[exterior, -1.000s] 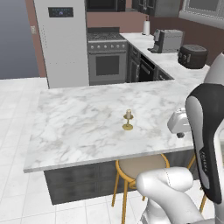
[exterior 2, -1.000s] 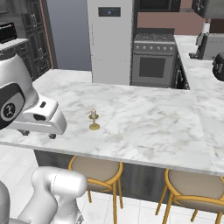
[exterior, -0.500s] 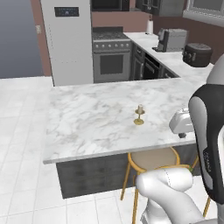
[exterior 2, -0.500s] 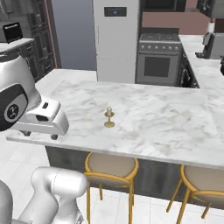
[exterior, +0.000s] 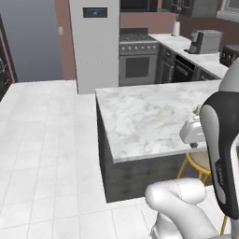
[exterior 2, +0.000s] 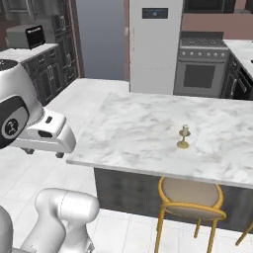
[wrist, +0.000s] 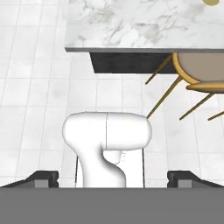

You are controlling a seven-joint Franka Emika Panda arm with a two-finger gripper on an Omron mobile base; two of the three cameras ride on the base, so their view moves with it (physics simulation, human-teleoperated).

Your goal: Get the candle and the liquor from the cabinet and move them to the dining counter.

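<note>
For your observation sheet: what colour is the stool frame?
Gold, clearest on the stool in the right base view.

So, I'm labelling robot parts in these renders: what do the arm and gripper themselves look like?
The arm is built of glossy white, rounded shells with dark grey to black sections at the joints; a round dark joint cap carries a small white mark in the right base view. The hand is a white boxy block with dark underside details. The gripper has two small dark, squared finger tips. No loose cables show.

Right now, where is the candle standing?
In the right base view, the candle stands upright on the dining counter, near its front edge, above a stool.
</note>
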